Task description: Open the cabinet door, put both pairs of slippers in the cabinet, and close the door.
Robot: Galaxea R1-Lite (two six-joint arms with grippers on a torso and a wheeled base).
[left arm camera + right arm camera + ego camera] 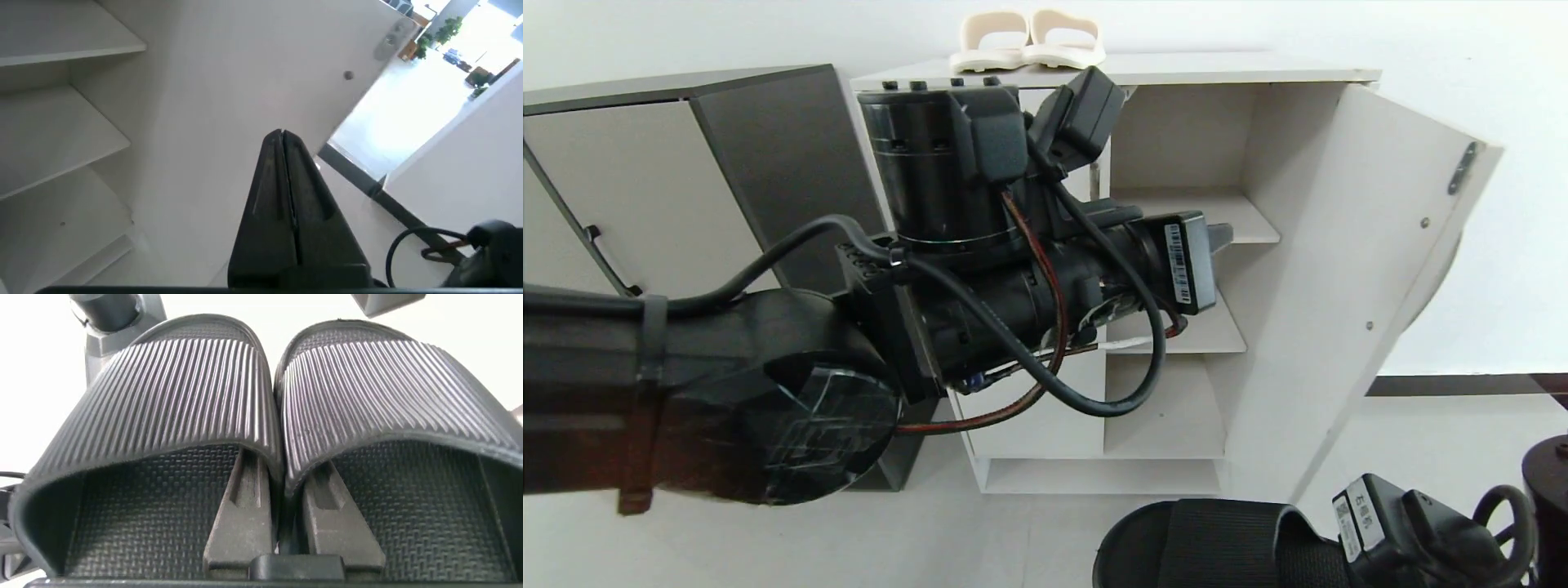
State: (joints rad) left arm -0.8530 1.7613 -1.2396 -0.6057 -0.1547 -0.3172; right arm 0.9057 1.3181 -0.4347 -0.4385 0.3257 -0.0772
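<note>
- Cabinet (1176, 400), head view: white, centre of frame, standing on a pale floor (768, 539) against a white wall.
- Door (1347, 269) stands wide open, swung out toward the right of frame; its inner face is toward the camera.
- Shelves (1217, 216) inside are bare.
- Beige slippers (1029, 39) sit side by side on the cabinet top, upper centre.
- Grey cabinet (776, 155) stands just beside the white one, on the left of frame.
- Left arm (768, 384) crosses from the left edge to the centre and covers the cabinet's left half. The left gripper (1221, 235) is at the shelf opening, centre right.
- Black slippers (1209, 543) are at the lower edge, right of centre, below the open door. The right arm (1421, 531) meets them from the lower right corner.
- Left wrist view: left gripper (283, 163) has its two fingers pressed flat together, with nothing between them.
- Beyond the tips are the door's inner face (270, 73) and the shelves (57, 131); the gripper touches neither.
- Right wrist view: black slippers (270, 433) lie side by side, ribbed straps toward the camera, inner sides touching.
- Right gripper (282, 523) has one finger (241, 514) inside each slipper. The jaws are narrow, pinching the two adjoining side walls together, so the pair is held as one.
</note>
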